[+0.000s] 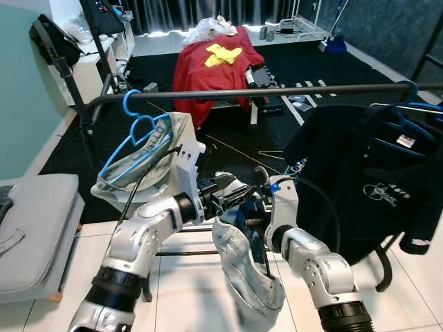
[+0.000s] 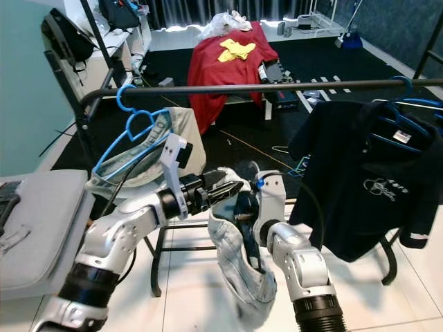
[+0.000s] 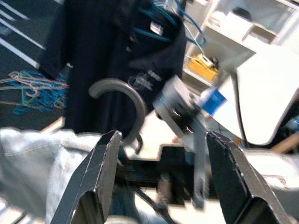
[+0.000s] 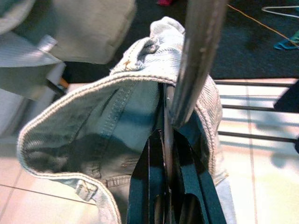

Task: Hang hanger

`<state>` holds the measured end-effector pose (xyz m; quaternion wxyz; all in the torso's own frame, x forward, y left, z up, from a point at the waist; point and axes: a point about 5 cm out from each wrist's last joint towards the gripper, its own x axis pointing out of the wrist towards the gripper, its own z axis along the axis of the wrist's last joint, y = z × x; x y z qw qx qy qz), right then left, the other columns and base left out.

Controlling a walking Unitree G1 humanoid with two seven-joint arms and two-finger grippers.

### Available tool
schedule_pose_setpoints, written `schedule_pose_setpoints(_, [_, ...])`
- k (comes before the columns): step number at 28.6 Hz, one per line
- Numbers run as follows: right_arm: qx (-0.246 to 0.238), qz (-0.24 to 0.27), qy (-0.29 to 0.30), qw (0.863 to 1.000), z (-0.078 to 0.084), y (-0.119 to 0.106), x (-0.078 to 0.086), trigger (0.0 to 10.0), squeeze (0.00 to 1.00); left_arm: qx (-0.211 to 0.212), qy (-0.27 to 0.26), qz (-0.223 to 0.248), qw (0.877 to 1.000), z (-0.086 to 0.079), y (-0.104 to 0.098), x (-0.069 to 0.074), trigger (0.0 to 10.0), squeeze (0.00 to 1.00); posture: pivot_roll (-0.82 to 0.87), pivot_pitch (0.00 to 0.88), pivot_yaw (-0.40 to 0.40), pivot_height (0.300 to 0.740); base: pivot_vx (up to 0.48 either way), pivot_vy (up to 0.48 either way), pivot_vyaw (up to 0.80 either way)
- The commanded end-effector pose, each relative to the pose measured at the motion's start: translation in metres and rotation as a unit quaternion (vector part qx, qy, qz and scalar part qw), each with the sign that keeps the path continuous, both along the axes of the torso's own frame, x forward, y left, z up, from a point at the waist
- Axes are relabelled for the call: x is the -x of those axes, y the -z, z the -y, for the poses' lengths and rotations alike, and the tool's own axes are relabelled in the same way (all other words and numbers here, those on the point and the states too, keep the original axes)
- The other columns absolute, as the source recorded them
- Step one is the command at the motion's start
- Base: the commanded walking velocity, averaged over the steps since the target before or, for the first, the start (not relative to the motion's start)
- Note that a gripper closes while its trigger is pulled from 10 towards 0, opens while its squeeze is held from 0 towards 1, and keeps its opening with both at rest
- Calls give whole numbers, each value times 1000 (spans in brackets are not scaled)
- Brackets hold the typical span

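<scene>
Denim, a pale pair of jeans [image 1: 246, 266], hangs bunched between the robot's two arms below the black clothes rail [image 1: 277, 91]; the right gripper [image 4: 168, 140] is pinched tight on what looks like a hanger's thin bar [image 4: 198, 60] with the waistband draped over it, and the hanger's hook can be made out; the left gripper [image 3: 163, 158] stands just beside the load with its fingers spread wide and nothing between them. The risk, on this evidence, is plain: the heavy denim could slide off the bar as the load is raised, or the hook could miss the rail and drop the lot onto the white tiled floor [image 1: 187, 290]. Room on the rail is limited at both ends; a blue hanger [image 1: 135, 135] carrying a light garment occupies the left end, and a black polo shirt [image 1: 367, 180] on blue hangers fills the right; the bare stretch between them, directly above the grippers, looks like the only open gap; a grey cushioned seat [image 1: 34, 232] sits well apart on the left.
</scene>
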<state>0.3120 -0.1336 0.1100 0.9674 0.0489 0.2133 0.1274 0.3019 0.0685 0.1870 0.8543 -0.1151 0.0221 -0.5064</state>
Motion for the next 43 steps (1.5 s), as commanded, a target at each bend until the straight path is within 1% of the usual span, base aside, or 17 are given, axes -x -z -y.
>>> schedule_pose_setpoints(1, [2,12,20,1000,7,0,-3,10000,0,-18,18,-6,1000,-2,5,8,10000,0,-68,76,53,740,0,0,0])
schedule_pose_setpoints(5, [6,11,28,1000,11,1,-4,10000,0,-28,10,-8,1000,-4,9,7,10000,0,-69,75,52,740,0,0,0])
schedule_pose_setpoints(7, [13,-1,35,999,18,6,-3,10000,0,-72,-48,-7,996,-10,19,-3,10000,0,-70,72,53,740,0,0,0])
schedule_pose_setpoints(9, [13,-1,35,999,18,6,-3,10000,0,-72,-48,-7,996,-10,19,-3,10000,0,-70,72,53,740,0,0,0])
schedule_pose_setpoints(11, [31,-38,26,998,23,17,2,10000,0,-154,-135,-8,979,-24,38,-16,10000,0,-69,71,56,740,0,0,0])
schedule_pose_setpoints(12, [31,-38,26,998,23,17,2,10000,0,-154,-135,-8,979,-24,38,-16,10000,0,-69,71,56,740,0,0,0])
schedule_pose_setpoints(14, [38,-58,22,997,27,23,4,10000,0,-208,-177,-2,962,-35,51,-18,10000,0,-68,72,59,740,0,0,0])
schedule_pose_setpoints(15, [32,-54,26,998,29,20,3,10000,0,-218,-190,0,957,-38,57,-16,10000,0,-69,72,62,740,0,0,0])
schedule_pose_setpoints(20, [19,-37,31,999,31,14,0,10000,0,-215,-209,-10,954,-40,64,-12,10000,0,-69,73,64,740,0,0,0])
schedule_pose_setpoints(24, [46,35,41,997,38,-14,-15,10000,0,-200,-241,-23,949,-41,78,-6,10000,0,-72,85,61,740,0,0,0])
schedule_pose_setpoints(26, [53,98,40,993,40,-37,-23,10000,0,-195,-257,-22,946,-42,81,-7,10000,0,-71,90,59,740,0,0,0])
schedule_pose_setpoints(29, [58,123,39,990,41,-47,-26,10000,0,-192,-264,-21,945,-43,82,-7,10000,0,-71,90,59,740,0,0,0])
schedule_pose_setpoints(30, [64,148,40,986,41,-58,-29,10000,0,-187,-267,-22,945,-44,82,-7,10000,0,-71,91,58,740,0,0,0])
schedule_pose_setpoints(32, [64,148,40,986,41,-58,-29,10000,0,-187,-267,-22,945,-44,82,-7,10000,0,-71,91,58,740,0,0,0])
schedule_pose_setpoints(33, [67,165,42,983,41,-69,-31,10000,0,-185,-265,-22,946,-44,82,-6,10000,0,-71,89,59,740,240,0,0])
schedule_pose_setpoints(36, [68,176,45,981,42,-79,-34,10000,0,-186,-258,-21,948,-44,82,-5,10000,0,-71,89,60,740,262,0,0])
schedule_pose_setpoints(43, [62,181,56,980,44,-92,-38,10000,0,-194,-231,-20,953,-39,84,-1,10000,0,-71,89,60,740,317,0,0])
